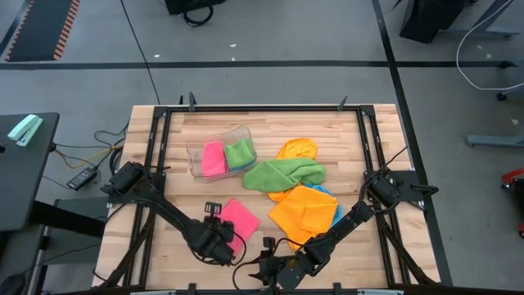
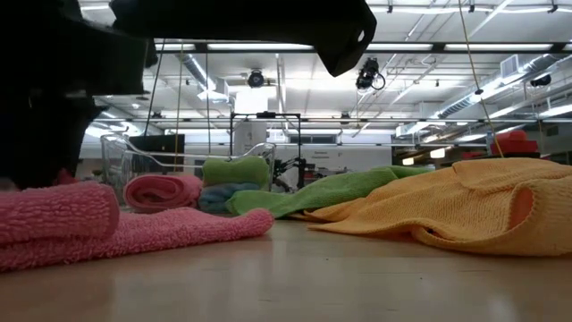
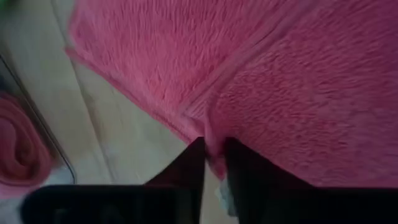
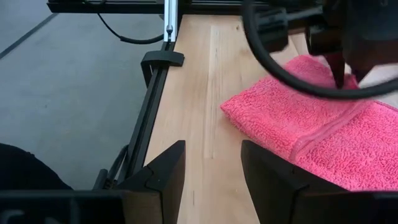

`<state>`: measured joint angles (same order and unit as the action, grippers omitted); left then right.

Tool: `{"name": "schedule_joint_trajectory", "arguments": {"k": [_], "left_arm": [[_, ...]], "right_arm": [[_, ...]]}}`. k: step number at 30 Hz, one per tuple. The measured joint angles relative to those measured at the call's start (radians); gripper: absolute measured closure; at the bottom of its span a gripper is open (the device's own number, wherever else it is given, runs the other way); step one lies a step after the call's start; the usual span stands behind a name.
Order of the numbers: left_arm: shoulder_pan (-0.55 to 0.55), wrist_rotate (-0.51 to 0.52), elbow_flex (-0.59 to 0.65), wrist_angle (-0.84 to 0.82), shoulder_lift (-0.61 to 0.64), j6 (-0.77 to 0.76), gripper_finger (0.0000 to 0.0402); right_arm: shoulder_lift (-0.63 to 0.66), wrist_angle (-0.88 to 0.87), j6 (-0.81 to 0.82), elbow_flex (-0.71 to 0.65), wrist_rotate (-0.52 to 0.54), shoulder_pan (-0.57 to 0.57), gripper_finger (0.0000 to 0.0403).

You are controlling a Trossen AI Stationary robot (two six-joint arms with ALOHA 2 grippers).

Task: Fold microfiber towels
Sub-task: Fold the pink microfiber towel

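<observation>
A pink microfiber towel (image 1: 241,218) lies on the table near its front edge, one part doubled over (image 2: 54,215). My left gripper (image 1: 224,246) stands over the towel's left side, shut on it. My right gripper (image 4: 212,149) hovers open just right of it at the front edge (image 1: 270,264), with only bare table between its fingers. An orange towel (image 1: 301,210) lies spread over a blue one (image 1: 335,205). Behind them lie a green towel (image 1: 286,174) and another orange one (image 1: 296,149). My left gripper pinches the pink towel's hemmed edge (image 3: 213,140) between its two fingers. The fingers come steeply from above. One layer or several, I cannot tell. The rest of the towel lies on the table.
A clear plastic tub (image 1: 196,164) at the back left holds a folded pink towel (image 1: 214,158) and a folded green one (image 1: 240,153). Black frame rails (image 4: 152,93) run along the table's edges. Bare wood lies left of the pink towel.
</observation>
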<state>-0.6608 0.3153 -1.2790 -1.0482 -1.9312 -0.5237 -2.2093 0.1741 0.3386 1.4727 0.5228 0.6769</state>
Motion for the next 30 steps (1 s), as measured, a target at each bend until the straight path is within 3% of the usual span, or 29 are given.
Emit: {"name": "schedule_joint_trajectory", "arguments": {"k": [6,11,15,22,26,30], "left_arm": [[0.009,0.004,0.010,-0.020,-0.002,-0.065,0.0229],[0.009,0.006,0.010,-0.033,-0.002,-0.067,0.0196],[0.009,0.022,0.010,-0.025,-0.002,-0.017,0.0198],[0.010,0.197,0.009,0.020,-0.002,0.077,0.0217],[0.010,0.206,0.009,0.028,-0.002,0.186,0.0227],[0.010,0.211,0.009,0.028,-0.002,0.211,0.0238]], "right_arm": [[0.000,-0.010,-0.006,0.000,0.000,0.000,0.0238],[0.000,-0.043,-0.045,0.000,0.000,0.000,0.0238],[0.000,-0.118,-0.086,-0.001,0.000,0.000,0.0238],[0.000,-0.247,-0.205,-0.001,0.000,-0.001,0.0238],[0.000,-0.247,-0.302,-0.001,0.000,-0.021,0.0238],[0.000,-0.265,-0.212,-0.001,0.000,-0.052,0.0238]]}}
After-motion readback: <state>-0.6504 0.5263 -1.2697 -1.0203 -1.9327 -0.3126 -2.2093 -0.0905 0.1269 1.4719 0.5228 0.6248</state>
